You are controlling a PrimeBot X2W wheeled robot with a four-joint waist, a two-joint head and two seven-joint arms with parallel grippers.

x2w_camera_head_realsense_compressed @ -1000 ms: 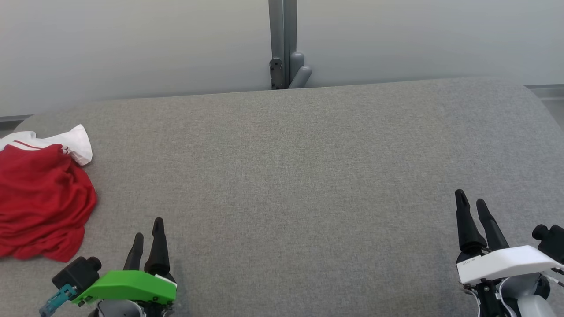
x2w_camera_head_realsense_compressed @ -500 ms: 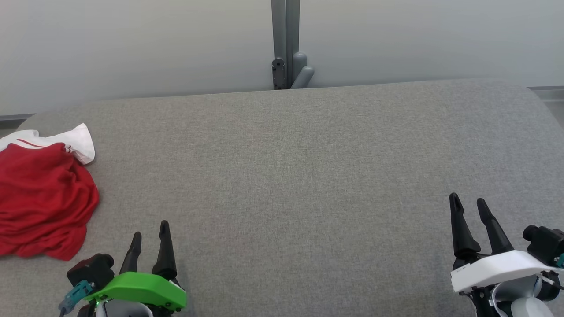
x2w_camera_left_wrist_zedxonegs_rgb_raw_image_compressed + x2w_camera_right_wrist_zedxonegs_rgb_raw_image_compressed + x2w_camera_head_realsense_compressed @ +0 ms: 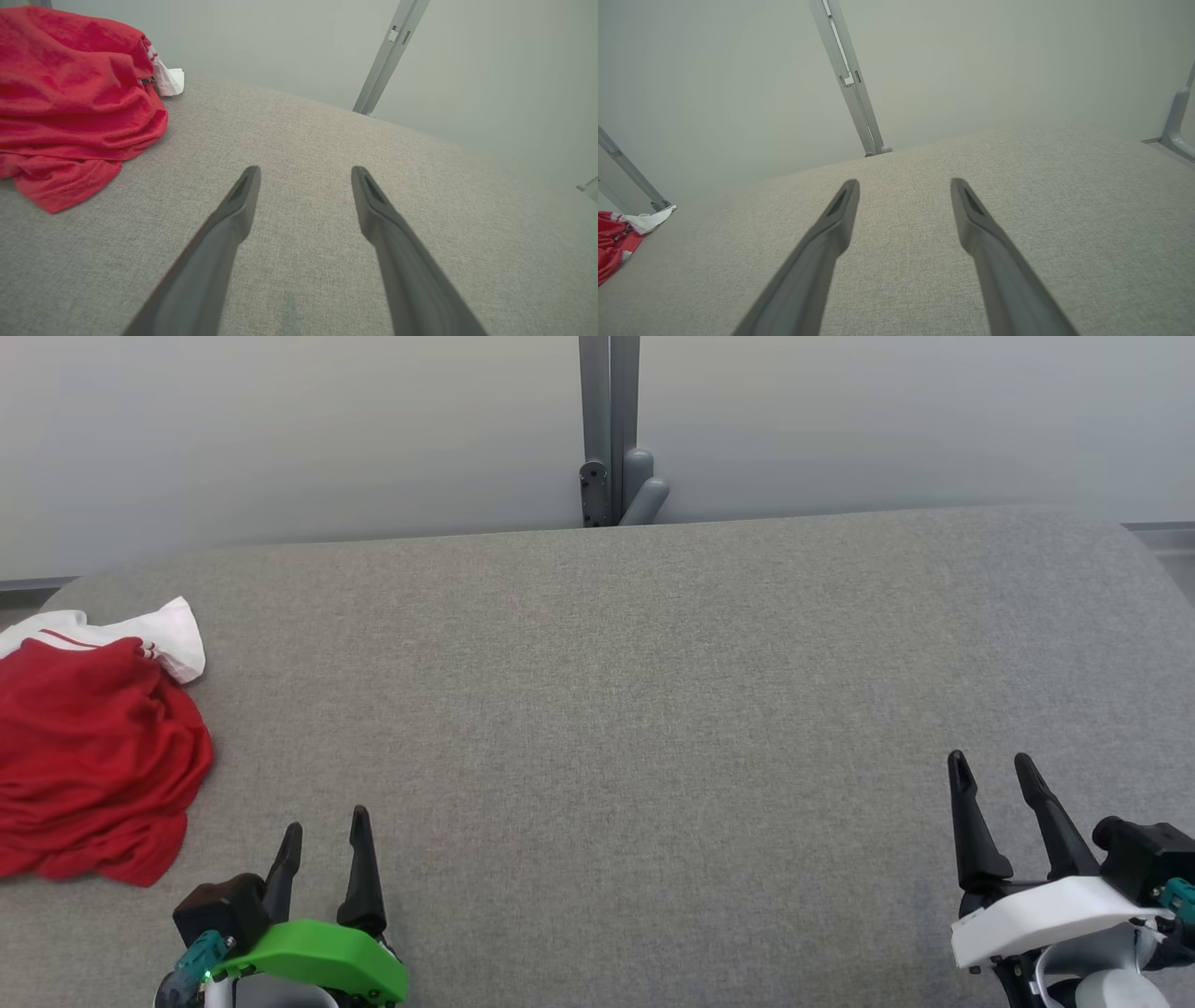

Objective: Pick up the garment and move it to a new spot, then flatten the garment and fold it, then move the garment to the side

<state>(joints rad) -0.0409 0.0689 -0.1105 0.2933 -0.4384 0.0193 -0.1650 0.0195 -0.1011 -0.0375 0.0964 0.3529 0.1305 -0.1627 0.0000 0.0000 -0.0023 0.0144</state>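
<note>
One side of the red garment [image 3: 93, 756] is cut off.

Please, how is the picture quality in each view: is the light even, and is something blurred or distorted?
Head view: soft even light, no glare, the folds of the garment sharp. Left wrist view: the fingers of the left gripper look smooth and soft near the lens, while the weave of the grey surface shows clearly. Right wrist view: paler, washed-out; the post appears slanted.

No legible text, no brand, no numbers, no signs (nothing clear enough to read)
</note>
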